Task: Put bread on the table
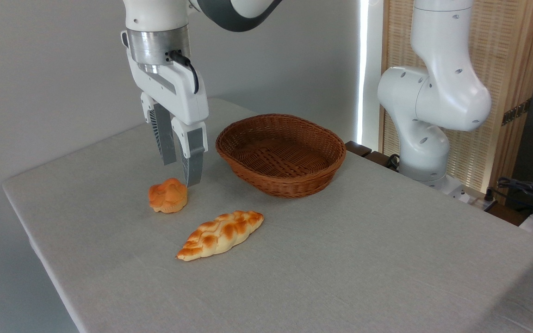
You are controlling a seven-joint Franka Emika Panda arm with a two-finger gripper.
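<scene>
The long braided bread point(220, 234) lies flat on the light grey table point(340, 259), in front of and left of the basket. My gripper point(181, 171) hangs above and behind the small round orange bun point(168, 195), its grey fingers point(193, 159) pointing down with a wide gap between them and nothing held. The bread lies well clear of the gripper, down and to its right.
An empty brown wicker basket point(281, 154) stands right of the gripper, behind the bread. The arm's white base point(426, 138) rises at the table's far right edge, with cables point(525, 189) beyond it. A wooden slatted screen point(502, 92) stands behind.
</scene>
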